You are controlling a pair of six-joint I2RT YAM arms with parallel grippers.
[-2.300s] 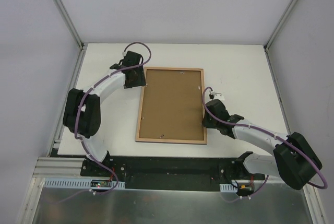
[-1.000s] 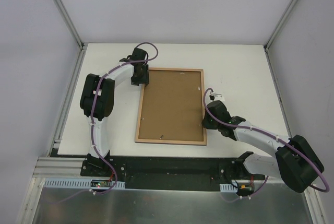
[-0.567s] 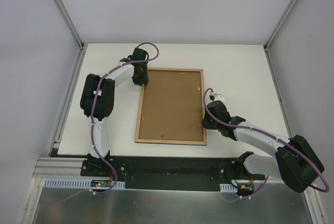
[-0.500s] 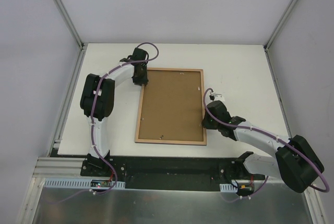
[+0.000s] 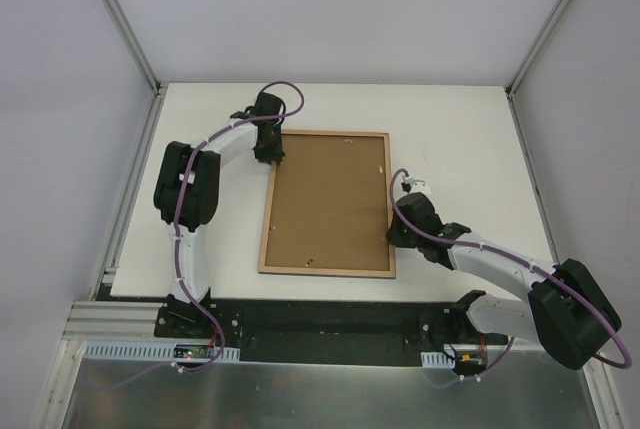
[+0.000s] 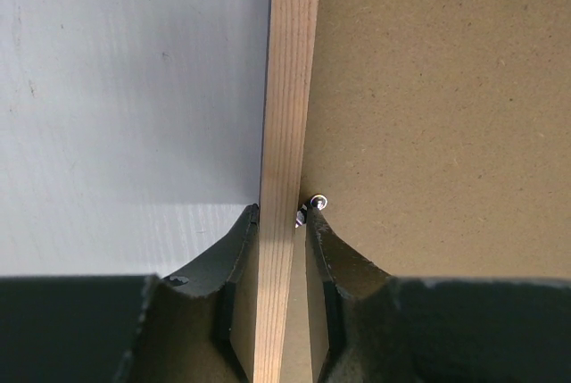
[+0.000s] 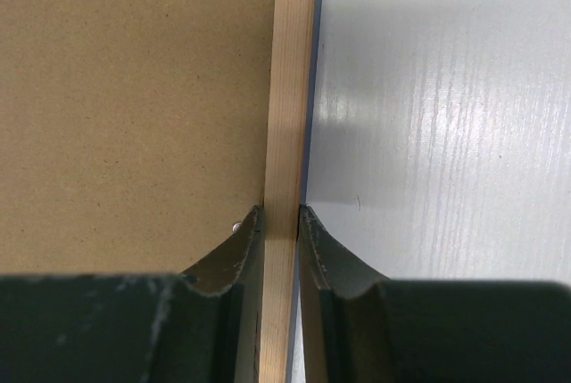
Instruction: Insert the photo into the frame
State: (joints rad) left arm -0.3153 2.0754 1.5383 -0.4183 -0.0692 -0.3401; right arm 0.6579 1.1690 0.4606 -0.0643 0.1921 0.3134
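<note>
The frame [image 5: 269,211] lies back up on the white table, its light wood rails around the brown backing board [image 5: 328,199]. The photo is hidden. My left gripper [image 5: 270,153] is at the top of the frame's left rail. In the left wrist view it [image 6: 282,213] is shut across that rail [image 6: 290,88], with a small metal clip [image 6: 314,203] at the inner fingertip. My right gripper [image 5: 392,238] is low on the right rail. In the right wrist view it [image 7: 281,212] is shut across that rail [image 7: 293,70], beside the board [image 7: 134,88].
The white table [image 5: 460,139] is ringed by grey walls and metal corner posts. A black rail [image 5: 330,321] carries the arm bases along the near edge. Purple cables loop over both arms.
Since the earliest frame my left arm has folded inward and its gripper has shifted onto the frame's left rail near the top corner. My right gripper has barely moved. My left gripper has closed on the rail over the last second.
</note>
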